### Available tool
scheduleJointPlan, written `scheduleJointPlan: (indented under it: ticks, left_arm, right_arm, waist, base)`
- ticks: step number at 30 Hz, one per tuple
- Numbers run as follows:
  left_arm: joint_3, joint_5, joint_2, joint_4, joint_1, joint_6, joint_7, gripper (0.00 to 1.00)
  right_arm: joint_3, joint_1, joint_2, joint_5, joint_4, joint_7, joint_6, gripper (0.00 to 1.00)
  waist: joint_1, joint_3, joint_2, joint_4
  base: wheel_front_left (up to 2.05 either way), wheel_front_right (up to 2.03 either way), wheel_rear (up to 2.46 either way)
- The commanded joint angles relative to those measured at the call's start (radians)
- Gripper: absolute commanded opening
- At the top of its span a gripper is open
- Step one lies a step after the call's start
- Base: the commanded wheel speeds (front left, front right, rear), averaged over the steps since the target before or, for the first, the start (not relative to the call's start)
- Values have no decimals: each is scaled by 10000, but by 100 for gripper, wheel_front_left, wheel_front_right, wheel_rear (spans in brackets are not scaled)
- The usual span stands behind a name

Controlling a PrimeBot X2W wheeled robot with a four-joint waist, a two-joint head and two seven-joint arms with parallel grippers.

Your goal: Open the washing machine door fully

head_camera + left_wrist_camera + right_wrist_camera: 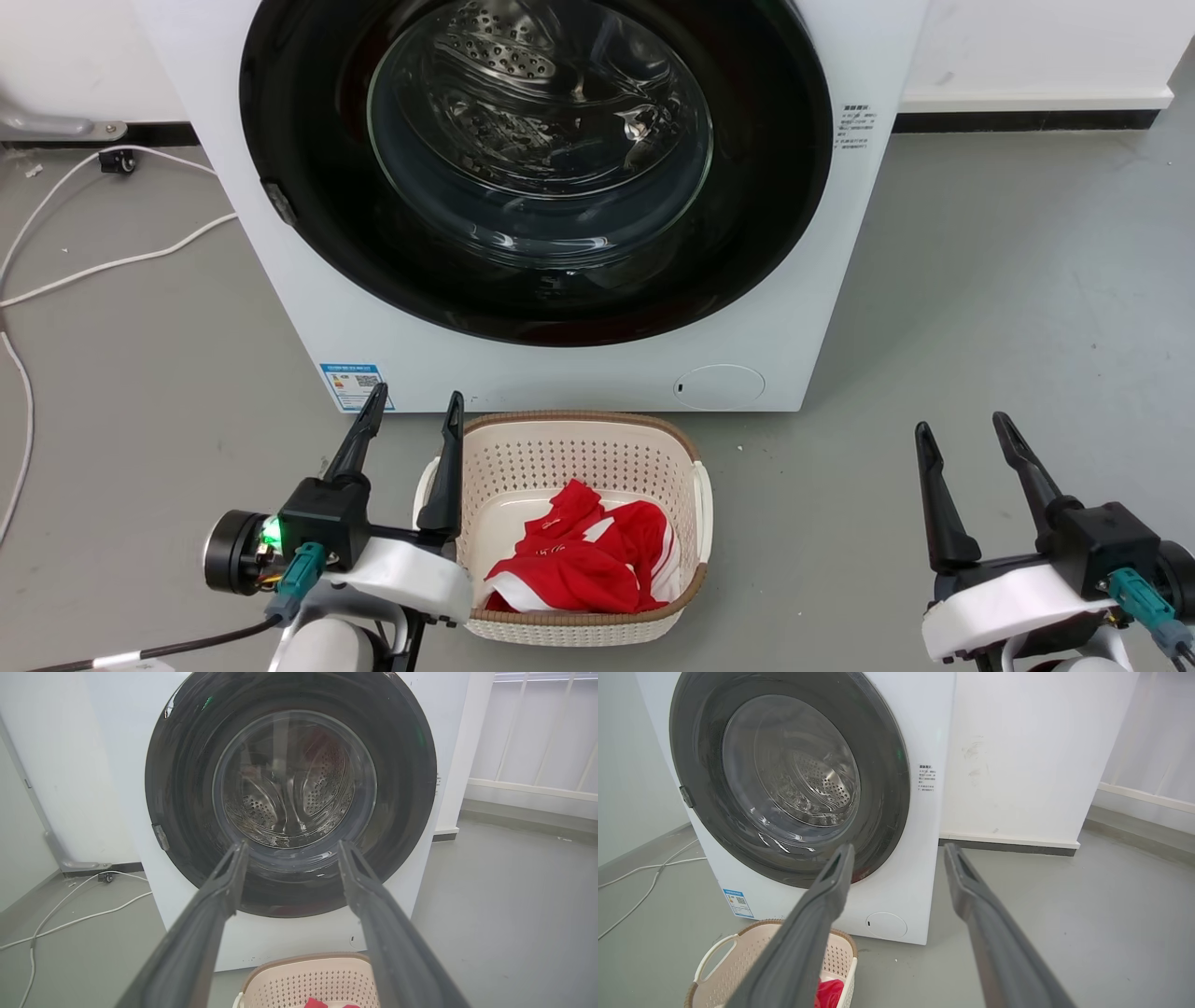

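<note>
Both left tool and right tool gape before shut door.

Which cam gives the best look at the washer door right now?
Left wrist view: the washing machine door sits nearly head-on with almost the whole disc in frame, though fingers of the left end effector cross its lower part. Head view crops its top; right wrist view sees it obliquely, top cropped.
</note>
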Motion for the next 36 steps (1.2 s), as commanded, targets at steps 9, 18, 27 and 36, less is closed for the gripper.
scheduleJointPlan:
  ticks: [9,18,27,36]
  left_arm:
    - [90,408,-116,128,-150,-120,-160,100]
    - [177,336,-188,216,-163,-185,-158,100]
    - [267,400,-239,221,-162,-210,-158,100]
    - [299,409,-277,196,-127,-208,-158,100]
  right_arm:
    - [65,-25,27,-375,44,-231,-3,100]
    - [16,-102,27,-261,110,-285,-5,100]
    - [-26,-155,27,-138,142,-291,-5,47]
    - [3,-167,27,244,272,-272,-5,0]
  waist:
    - [0,37,0,29]
    - [0,96,0,21]
    - [0,144,0,16]
    - [0,174,0,-11]
  base:
    - [0,0,0]
    - [0,0,0]
    - [0,0,0]
    - [0,0,0]
